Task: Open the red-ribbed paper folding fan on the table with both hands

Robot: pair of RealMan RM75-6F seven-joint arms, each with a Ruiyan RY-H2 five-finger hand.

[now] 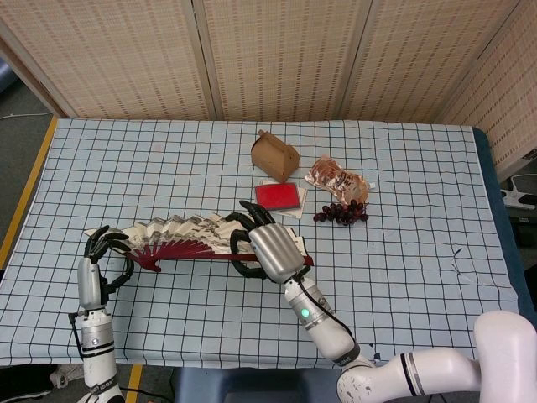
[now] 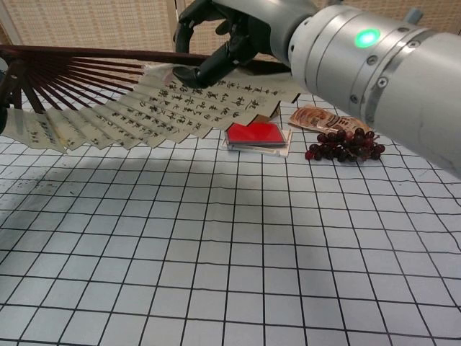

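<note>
Both arms are silver-grey metal – the right robot hand (image 1: 270,250) and left robot hand (image 1: 94,264) have black fingers; a green light glows on the right forearm.

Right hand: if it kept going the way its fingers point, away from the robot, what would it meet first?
Probably the woven screen behind the table, well beyond the right hand gripping the folding fan; the hand is high enough to pass above the things on the table.

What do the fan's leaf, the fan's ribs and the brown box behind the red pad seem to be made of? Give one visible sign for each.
Fan leaf: matte cream paper, sharply pleated and printed with black characters.
Fan ribs: thin dark red slats, probably lacquered wood or bamboo; the pictures leave it open.
Brown box: kraft cardboard by its dull tan faces and folded top.
</note>
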